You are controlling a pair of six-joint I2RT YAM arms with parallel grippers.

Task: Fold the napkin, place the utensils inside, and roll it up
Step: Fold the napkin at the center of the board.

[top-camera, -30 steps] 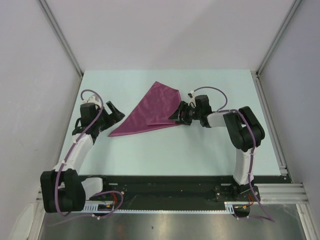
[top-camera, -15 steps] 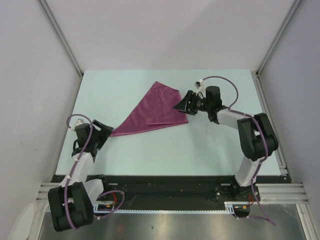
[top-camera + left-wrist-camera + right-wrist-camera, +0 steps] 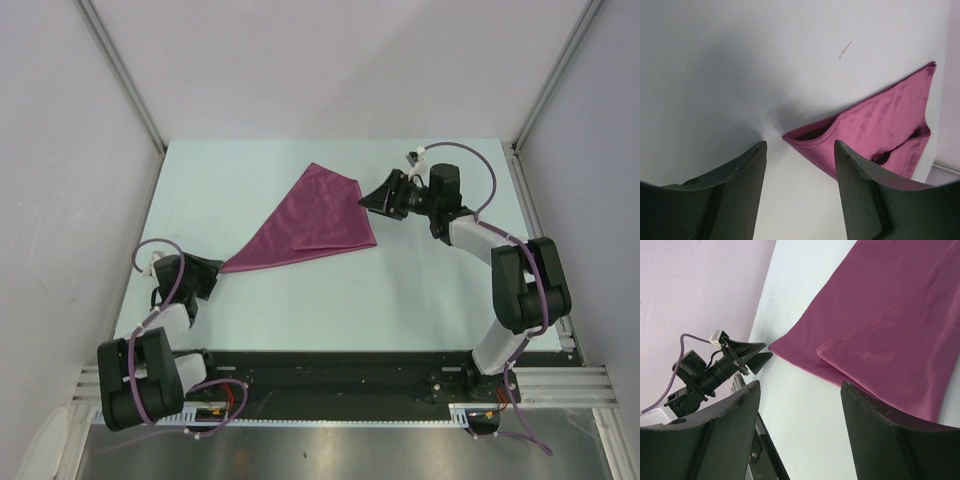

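The maroon napkin (image 3: pixel 310 220) lies flat on the pale table, folded into a long triangle with its pointed tip toward the near left. My left gripper (image 3: pixel 207 267) is open and empty, low on the table just short of that tip. In the left wrist view the tip (image 3: pixel 790 136) lies just ahead of the gap between the fingers (image 3: pixel 800 145). My right gripper (image 3: pixel 376 199) is open and empty, beside the napkin's right edge. The right wrist view shows the napkin (image 3: pixel 890 315) beyond the open gripper (image 3: pixel 801 384). No utensil is in view.
Grey enclosure walls with metal frame posts (image 3: pixel 125 80) close in the table on the left, right and back. A black rail (image 3: pixel 330 365) runs along the near edge. A short reddish thread (image 3: pixel 845 50) lies on the table past the napkin tip.
My left arm has moved toward the near left and down to the napkin's tip. My right gripper has moved right and farther back, off the napkin's right edge. The napkin stays folded.
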